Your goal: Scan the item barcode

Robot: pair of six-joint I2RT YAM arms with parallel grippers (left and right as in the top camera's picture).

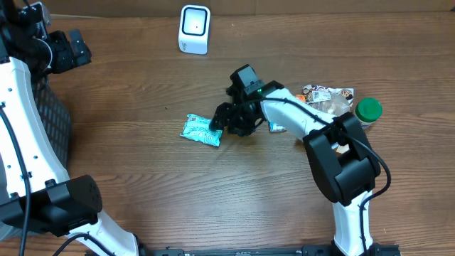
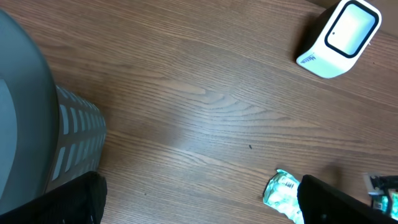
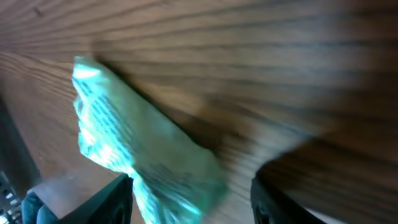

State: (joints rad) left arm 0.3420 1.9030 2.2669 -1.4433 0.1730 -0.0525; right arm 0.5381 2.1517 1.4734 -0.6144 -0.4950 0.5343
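R gripper jaws spread astride teal packet edge, prob. to pinch + carry to scanner; L gripper wide apart, idle

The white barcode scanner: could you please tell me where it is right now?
In the overhead view the white barcode scanner stands near the far edge of the table, slightly left of centre, well beyond the teal packet lying mid-table.

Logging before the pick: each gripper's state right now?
Left gripper: open, empty.
Right gripper: open, straddling the green packet, not clamped.
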